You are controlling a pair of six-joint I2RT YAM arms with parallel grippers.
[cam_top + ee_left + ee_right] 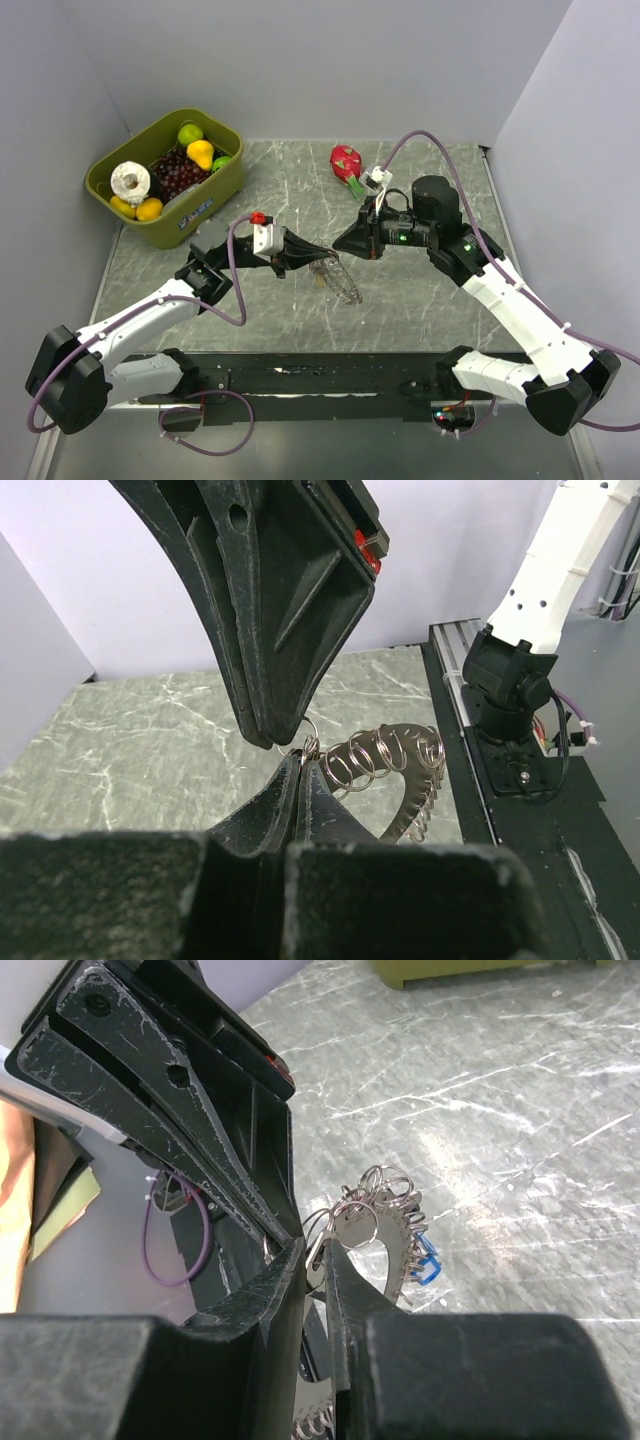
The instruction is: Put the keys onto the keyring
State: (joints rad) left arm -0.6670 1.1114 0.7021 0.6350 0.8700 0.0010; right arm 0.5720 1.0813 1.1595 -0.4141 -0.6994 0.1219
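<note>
The keyring (337,279) is a thin hoop with a coiled rim, held above the marble table between both grippers. My left gripper (304,256) is shut on its rim; in the left wrist view the fingertips (303,758) pinch the rim and the hoop (400,765) hangs beyond them to the right. My right gripper (345,243) meets it from the right. In the right wrist view its gripper (318,1252) is closing on a silver key (352,1228) lying against the hoop (405,1228). A blue key head (428,1261) hangs on the hoop.
A green basket (215,196) of fruit stands at the back left. A red dragon fruit (346,161) lies at the back middle. A black strip (320,380) runs along the near edge between the arm bases.
</note>
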